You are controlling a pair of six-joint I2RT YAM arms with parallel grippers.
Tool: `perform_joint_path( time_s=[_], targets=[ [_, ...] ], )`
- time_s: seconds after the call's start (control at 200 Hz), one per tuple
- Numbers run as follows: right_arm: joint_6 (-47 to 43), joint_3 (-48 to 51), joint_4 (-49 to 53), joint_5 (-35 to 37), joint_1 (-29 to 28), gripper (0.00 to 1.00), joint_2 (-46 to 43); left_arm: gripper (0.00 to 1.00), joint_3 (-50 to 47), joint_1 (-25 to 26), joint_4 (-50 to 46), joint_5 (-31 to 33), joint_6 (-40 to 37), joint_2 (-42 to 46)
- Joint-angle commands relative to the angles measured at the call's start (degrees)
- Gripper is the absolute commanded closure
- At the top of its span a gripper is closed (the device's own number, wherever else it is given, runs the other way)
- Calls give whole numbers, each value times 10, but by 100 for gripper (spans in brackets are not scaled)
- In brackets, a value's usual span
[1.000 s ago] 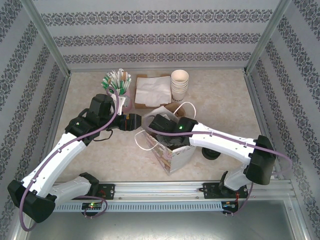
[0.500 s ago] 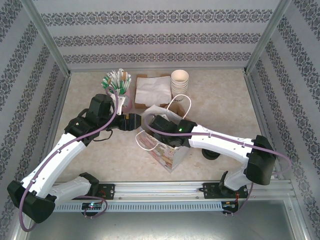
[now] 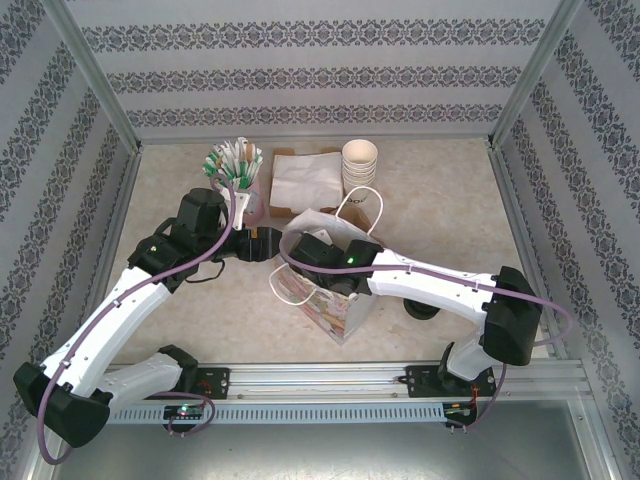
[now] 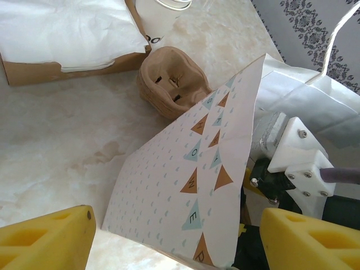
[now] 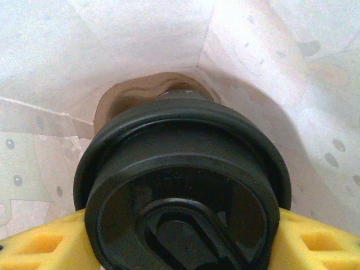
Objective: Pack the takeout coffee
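Observation:
The takeout coffee (image 5: 183,185) shows its round black lid close up in the right wrist view. My right gripper (image 5: 180,239) is shut on it, a yellow finger (image 5: 39,247) on each side. Cup and gripper are inside the white patterned paper bag (image 3: 338,300), whose walls surround the lid. From above, the right gripper (image 3: 318,250) reaches into the bag's mouth from the right. My left gripper (image 3: 266,244) is at the bag's left edge and stands open. In the left wrist view the bag's side panel (image 4: 185,169) rises between its wide-apart fingers (image 4: 48,242).
A stack of cream paper cups (image 3: 359,165), a box of white napkins (image 3: 305,180) and a cup of sachets (image 3: 235,170) stand at the back. A brown pulp holder (image 4: 171,81) lies by the bag. A dark round thing (image 3: 423,308) sits under the right arm.
My right gripper has pushed leftward, deeper into the bag with the cup, and the bag has shifted and tilted slightly. The left arm has not moved.

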State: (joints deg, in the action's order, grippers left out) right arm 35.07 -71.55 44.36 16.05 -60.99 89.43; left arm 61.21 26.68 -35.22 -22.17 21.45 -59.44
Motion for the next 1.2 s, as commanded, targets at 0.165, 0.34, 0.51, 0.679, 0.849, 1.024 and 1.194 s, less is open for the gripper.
perform_joint_path(
  time_s=[0.165, 0.34, 0.51, 0.679, 0.849, 1.024, 1.194],
  targets=[
    [22, -7, 104, 2, 6, 50, 66, 23, 11, 8, -11, 18, 6, 14],
    [25, -9, 102, -3, 9, 50, 79, 23, 12, 7, -7, 27, 9, 24],
    [23, -22, 113, 4, 10, 49, 84, 23, 10, 9, 0, 29, 13, 30],
    [21, -37, 128, 14, 11, 49, 105, 23, 8, 12, 2, 31, 18, 34],
    [20, -50, 137, 9, 15, 48, 133, 23, 6, 14, 11, 39, 23, 45],
    [16, -65, 140, -13, 24, 49, 145, 24, 2, 15, 15, 45, 24, 51],
    [15, -68, 139, -16, 26, 48, 150, 24, 3, 16, 16, 50, 24, 51]
  ],
)
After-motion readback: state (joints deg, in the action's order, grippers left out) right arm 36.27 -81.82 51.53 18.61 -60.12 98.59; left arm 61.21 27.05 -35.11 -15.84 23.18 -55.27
